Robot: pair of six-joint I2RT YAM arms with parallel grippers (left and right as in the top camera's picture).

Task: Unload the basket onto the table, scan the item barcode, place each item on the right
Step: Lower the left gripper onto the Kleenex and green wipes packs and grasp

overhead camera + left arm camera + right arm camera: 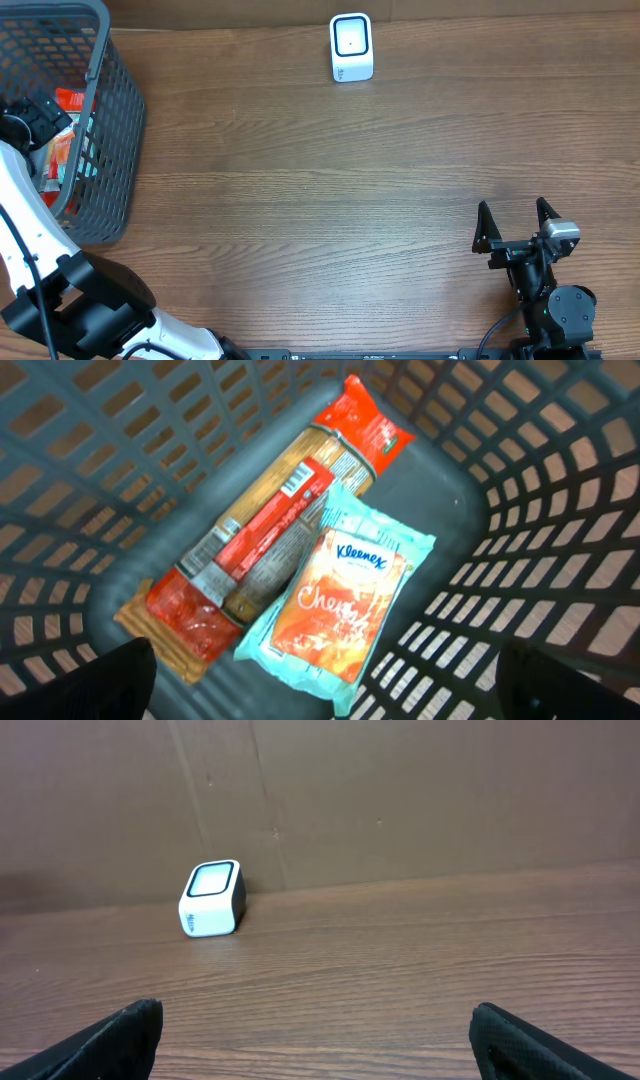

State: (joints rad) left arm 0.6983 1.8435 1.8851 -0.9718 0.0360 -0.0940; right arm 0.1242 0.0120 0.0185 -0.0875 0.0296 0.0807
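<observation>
Far left of the scanner [351, 47]: a grey mesh basket [120, 150], with the left gripper [330, 660] hovering inside, jaws spread wide, holding nothing. Directly beneath: a teal Kleenex pack [345, 595] lying flat, overlapping a long red pasta packet [270, 530]. Barcode clearly discernible only on the pasta packet. Far right of the scanner, toward the robot: the right gripper [514, 222], low over the table, likewise wide open and empty. Probably the picking step, nothing lifted yet. Next: lowering onto 1 of the 2 packs, closing across its narrow width, then presenting its barcode to the scanner.
</observation>
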